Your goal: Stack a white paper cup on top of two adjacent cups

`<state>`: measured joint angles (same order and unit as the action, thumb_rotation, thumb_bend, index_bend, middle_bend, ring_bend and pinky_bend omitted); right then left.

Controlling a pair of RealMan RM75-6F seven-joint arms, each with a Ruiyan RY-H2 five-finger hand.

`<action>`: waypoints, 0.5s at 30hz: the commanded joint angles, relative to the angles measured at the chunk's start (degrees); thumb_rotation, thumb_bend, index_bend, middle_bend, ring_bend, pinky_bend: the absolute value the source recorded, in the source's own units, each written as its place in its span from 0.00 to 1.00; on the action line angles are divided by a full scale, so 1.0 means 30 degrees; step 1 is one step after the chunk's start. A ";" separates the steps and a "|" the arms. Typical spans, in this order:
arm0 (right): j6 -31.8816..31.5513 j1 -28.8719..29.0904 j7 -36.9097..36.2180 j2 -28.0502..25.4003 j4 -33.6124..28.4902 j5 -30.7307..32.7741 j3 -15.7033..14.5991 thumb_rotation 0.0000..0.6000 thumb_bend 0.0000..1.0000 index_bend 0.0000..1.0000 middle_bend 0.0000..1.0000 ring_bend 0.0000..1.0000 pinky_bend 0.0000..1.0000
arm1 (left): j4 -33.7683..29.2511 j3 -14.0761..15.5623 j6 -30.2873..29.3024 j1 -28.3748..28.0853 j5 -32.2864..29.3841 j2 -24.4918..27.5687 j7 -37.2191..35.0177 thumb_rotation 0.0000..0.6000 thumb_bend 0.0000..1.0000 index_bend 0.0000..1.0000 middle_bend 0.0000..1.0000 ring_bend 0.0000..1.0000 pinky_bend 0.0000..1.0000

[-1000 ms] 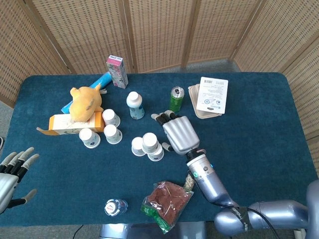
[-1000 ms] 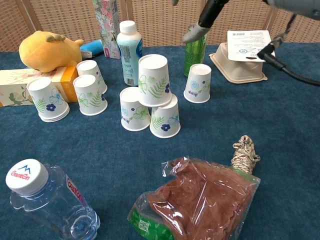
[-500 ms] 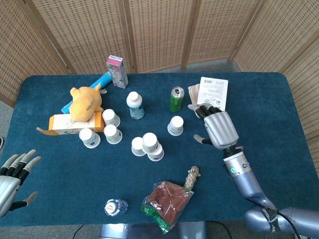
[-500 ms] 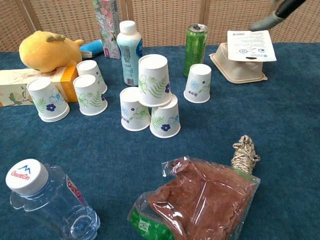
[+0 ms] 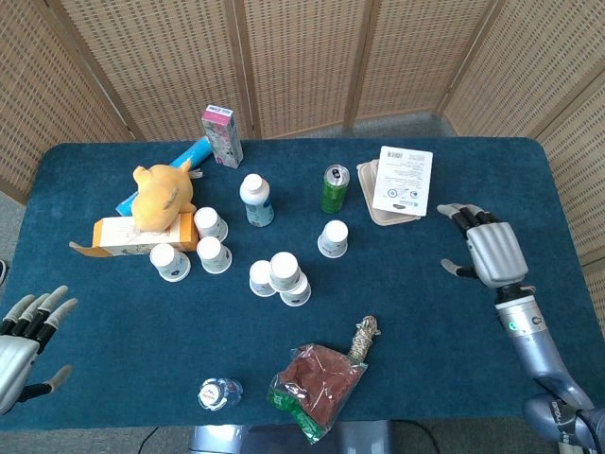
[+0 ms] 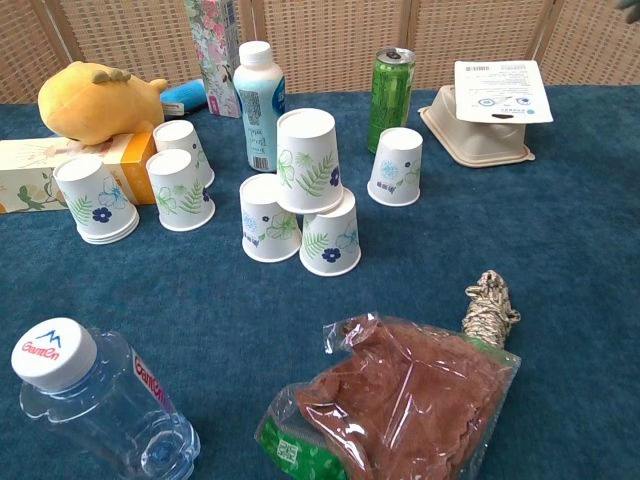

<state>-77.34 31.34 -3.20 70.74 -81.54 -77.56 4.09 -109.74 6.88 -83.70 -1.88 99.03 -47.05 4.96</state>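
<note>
A white floral paper cup (image 6: 308,159) stands upside down on top of two adjacent upside-down cups (image 6: 268,218) (image 6: 333,238); the same stack (image 5: 283,275) sits mid-table in the head view. No hand touches it. My right hand (image 5: 487,251) hovers open far to the right, near the table's right side, fingers spread. My left hand (image 5: 26,333) is open at the lower left edge, above the cloth. Only my right hand's fingertips show in the chest view.
A lone cup (image 6: 396,166) stands right of the stack; three more cups (image 6: 95,197) sit left by the orange box (image 5: 128,233) and yellow plush (image 5: 163,194). Behind are a white bottle (image 6: 258,105), green can (image 6: 391,82), takeaway box (image 6: 488,110). In front lie a water bottle (image 6: 95,400) and a snack bag (image 6: 400,405).
My right hand has drawn away from the stack, moving right across the table and almost out of the chest view. The lone cup it hid is now uncovered. The stack stays put.
</note>
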 commanded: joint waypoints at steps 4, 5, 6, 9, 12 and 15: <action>-0.0687 -0.1877 -0.3497 0.0395 0.2708 -0.0987 -0.0737 1.00 0.08 0.18 0.24 0.14 0.26 | -0.0113 0.0038 -0.0015 0.0069 0.0085 -0.0115 0.0342 1.00 0.31 0.06 0.00 0.00 0.00; -0.0823 -0.2108 -0.3869 0.0371 0.2835 -0.1071 -0.0789 1.00 0.08 0.18 0.23 0.13 0.23 | -0.0116 0.0034 -0.0018 0.0082 0.0074 -0.0136 0.0413 1.00 0.31 0.06 0.00 0.00 0.00; -0.0959 -0.2342 -0.4187 0.0324 0.2887 -0.1115 -0.0823 1.00 0.07 0.17 0.21 0.11 0.22 | -0.0120 0.0030 -0.0018 0.0096 0.0049 -0.0162 0.0487 1.00 0.31 0.06 0.00 0.00 0.00; -0.1365 -0.3184 -0.4641 -0.0068 0.2399 -0.1137 -0.1000 1.00 0.04 0.14 0.17 0.08 0.18 | -0.0014 -0.0001 -0.0112 0.0127 0.0090 -0.0329 0.0404 1.00 0.31 0.06 0.00 0.00 0.00; -0.1866 -0.3954 -0.4030 -0.0672 0.1341 -0.1296 -0.1244 0.99 0.02 0.11 0.13 0.05 0.16 | 0.0611 -0.0053 -0.0557 0.0244 0.0399 -0.0689 0.0062 1.00 0.31 0.04 0.00 0.00 0.00; -0.2654 -0.4733 -0.2850 -0.1190 -0.0122 -0.1424 -0.1362 0.99 0.00 0.11 0.10 0.02 0.13 | 0.1734 -0.0302 -0.1748 0.0482 0.1044 -0.1369 -0.0587 1.00 0.31 0.01 0.00 0.00 0.00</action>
<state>-83.39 19.13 -14.30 68.63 -78.99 -81.36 0.56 -106.50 6.49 -86.87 -0.97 100.92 -49.83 4.45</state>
